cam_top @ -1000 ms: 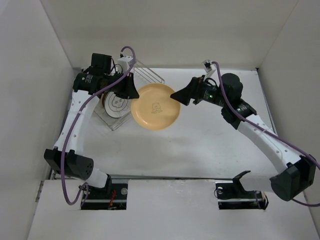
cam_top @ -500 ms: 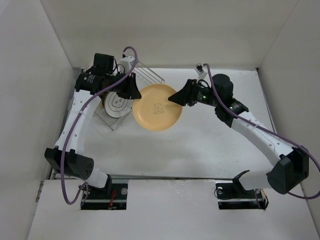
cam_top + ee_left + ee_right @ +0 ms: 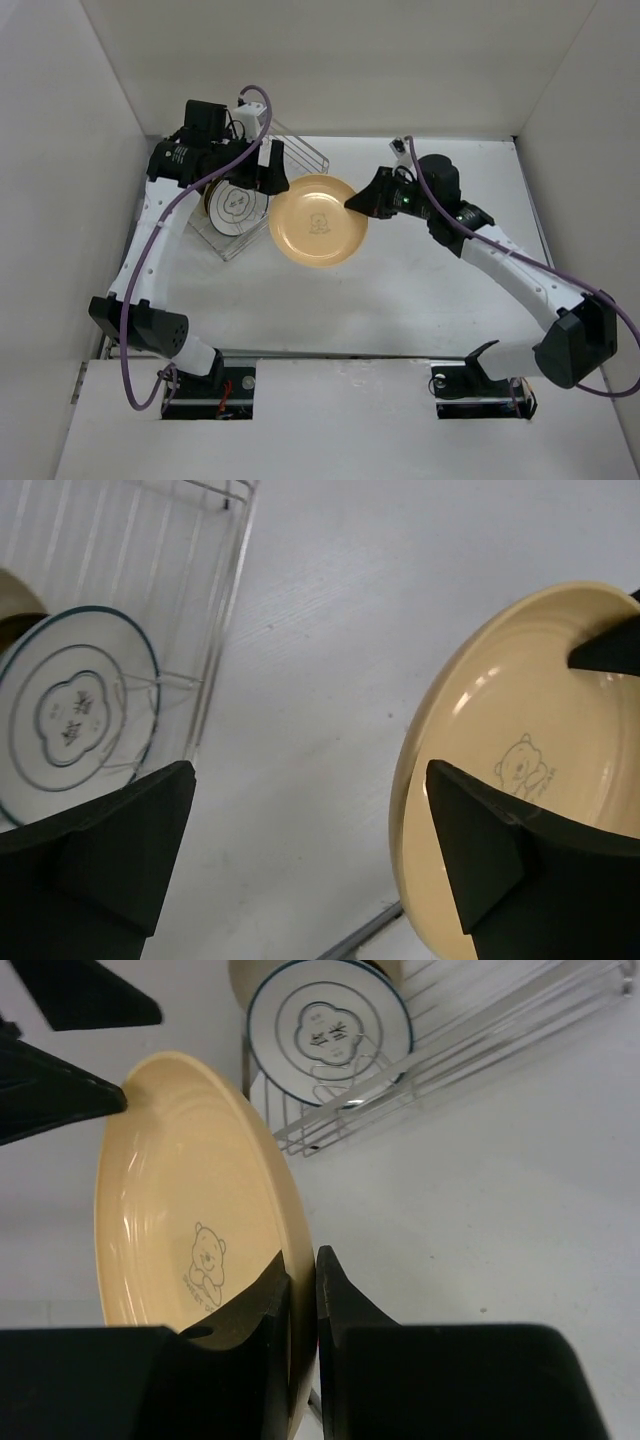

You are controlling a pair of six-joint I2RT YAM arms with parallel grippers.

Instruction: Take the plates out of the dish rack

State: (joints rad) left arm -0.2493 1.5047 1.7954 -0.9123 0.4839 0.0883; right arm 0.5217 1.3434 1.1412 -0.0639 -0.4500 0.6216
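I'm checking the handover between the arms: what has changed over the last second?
The right gripper moved in and shut on the right rim of the yellow-orange plate. The left gripper opened, letting go of the left rim. The plate shifted slightly toward the right arm. The dish rack and the patterned plate in it stayed put.

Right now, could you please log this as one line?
left pincer: open | right pincer: shut on yellow plate | dish rack: patterned plate inside
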